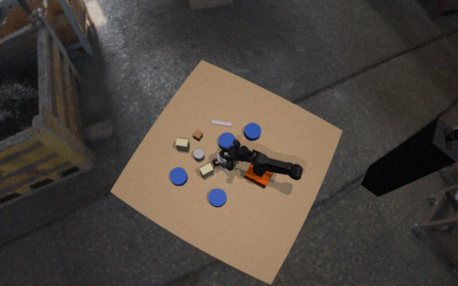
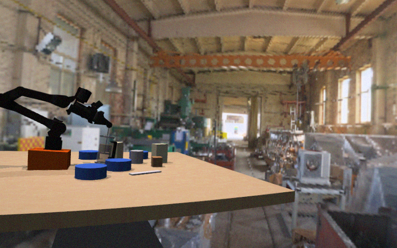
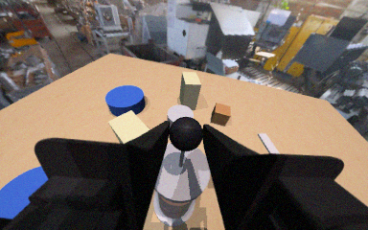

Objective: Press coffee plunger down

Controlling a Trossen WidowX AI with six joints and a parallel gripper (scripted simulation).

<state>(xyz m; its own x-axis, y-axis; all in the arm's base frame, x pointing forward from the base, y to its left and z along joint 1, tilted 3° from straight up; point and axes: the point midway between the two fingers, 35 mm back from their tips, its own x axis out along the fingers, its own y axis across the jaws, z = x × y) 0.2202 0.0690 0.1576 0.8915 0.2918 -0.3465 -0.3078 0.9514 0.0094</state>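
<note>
- Your gripper (image 3: 186,134) is clamped on the black plunger knob (image 3: 186,133), one finger on each side, but the rod slants, so a downward push also runs sideways against the press.
- The coffee press (image 3: 181,189) is tilted on the table (image 3: 72,115) directly below the knob, beside a pale yellow block (image 3: 128,126); the rod showing between knob and lid suggests the plunger is not fully down.
- The grey cylinder (image 3: 180,113) sits just behind the knob, with a tall cream block (image 3: 190,89) and a brown cube (image 3: 220,114) further back.
- In the wrist view the fingers cover the press's flanks and its base shows at the bottom of the frame, but you cannot tell whether it has shifted.
- In the top view the wrist hides most of the press; in the exterior view it is small and partly masked by a blue disc (image 2: 118,164).
</note>
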